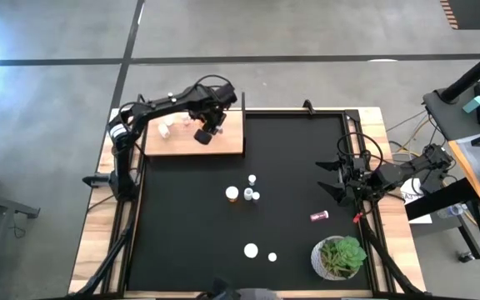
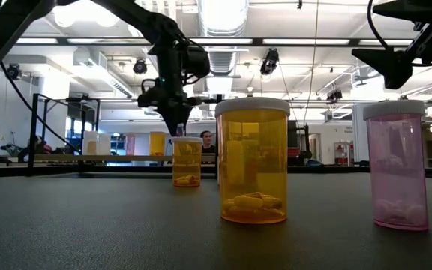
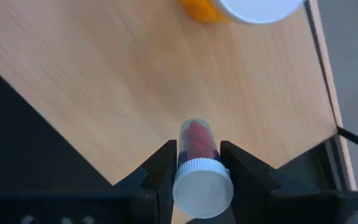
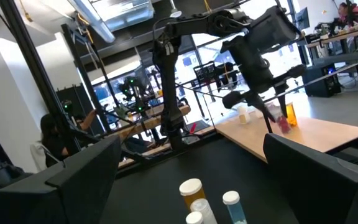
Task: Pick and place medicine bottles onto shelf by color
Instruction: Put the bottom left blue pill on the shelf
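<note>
A wide black table mat (image 1: 223, 242) lies under me, with the flat light-wood shelf board (image 1: 232, 142) at its far left corner. Over that board my left gripper (image 3: 194, 167) is clenched on a small clear bottle of red pills with a white cap (image 3: 197, 162). Orange and white bottles (image 1: 244, 194) stand mid-mat. At the right edge my right gripper (image 1: 330, 179) hangs released, holding nothing.
</note>
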